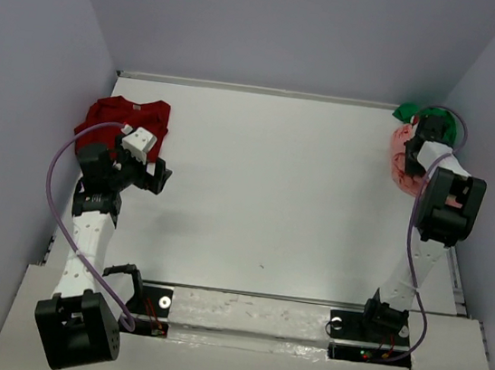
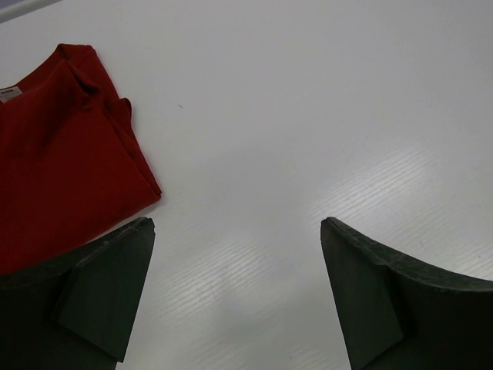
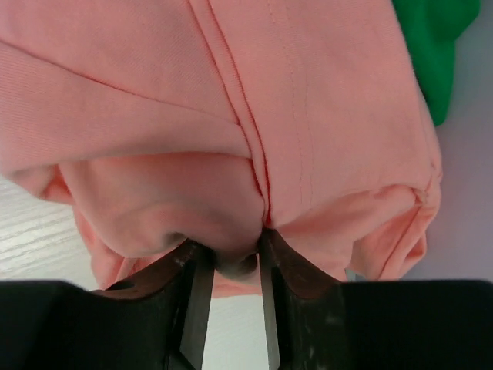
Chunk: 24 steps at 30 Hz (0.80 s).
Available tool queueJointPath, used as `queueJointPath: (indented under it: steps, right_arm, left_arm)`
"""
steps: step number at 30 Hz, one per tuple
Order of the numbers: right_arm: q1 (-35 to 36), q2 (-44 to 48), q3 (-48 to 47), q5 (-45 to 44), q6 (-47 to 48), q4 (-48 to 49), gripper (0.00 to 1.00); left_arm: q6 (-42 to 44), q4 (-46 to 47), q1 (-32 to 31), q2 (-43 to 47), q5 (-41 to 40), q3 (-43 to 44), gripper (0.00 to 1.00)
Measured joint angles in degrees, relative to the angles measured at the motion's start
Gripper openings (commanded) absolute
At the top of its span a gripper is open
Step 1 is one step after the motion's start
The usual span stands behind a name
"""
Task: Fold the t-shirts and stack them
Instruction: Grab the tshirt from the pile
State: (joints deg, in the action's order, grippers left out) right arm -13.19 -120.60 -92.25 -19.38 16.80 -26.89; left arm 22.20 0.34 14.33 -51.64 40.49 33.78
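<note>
At the upper right of the top view, the salmon-pink t-shirt (image 1: 399, 167) sits crumpled in a heap, with the bright green t-shirt (image 1: 408, 111) just behind it. The right claw (image 3: 229, 266) pinches a seamed fold of the pink cloth between narrow jaws. At upper left, the dark red t-shirt (image 1: 126, 119) lies flat on the table (image 2: 308, 116), just beside the left claw (image 2: 237, 227), whose jaws stand wide and hold nothing.

Left wrist view. A dark red t-shirt (image 2: 62, 154) lies flat at the upper left on the white table (image 2: 308, 116), a pale label (image 2: 9, 93) at its neckline. The left gripper (image 2: 237, 223) hangs over bare table, its two dark fingers (image 2: 108, 285) spread wide apart; the left one overlaps the shirt's lower edge.
</note>
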Motion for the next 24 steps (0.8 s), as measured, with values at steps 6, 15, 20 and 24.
queueJointPath:
  steps: [6,15,20,24]
  right_arm:
    - [-0.3,-1.1,-2.3,0.2,0.0,-3.3,0.00]
    - [-0.2,7.6,-3.2,11.2,1.4,-15.0,0.00]
    - [4.5,25.2,-2.7,20.5,3.5,-21.2,0.00]
    - [16.0,35.8,-3.1,25.0,4.7,-24.3,0.00]
  left_arm:
    - [0.0,0.0,0.0,0.0,0.0,0.0,0.99]
    - [0.0,0.0,0.0,0.0,1.2,0.0,0.99]
    - [0.0,0.0,0.0,0.1,1.3,0.0,0.99]
    - [-0.1,0.0,0.0,0.2,1.4,0.0,0.99]
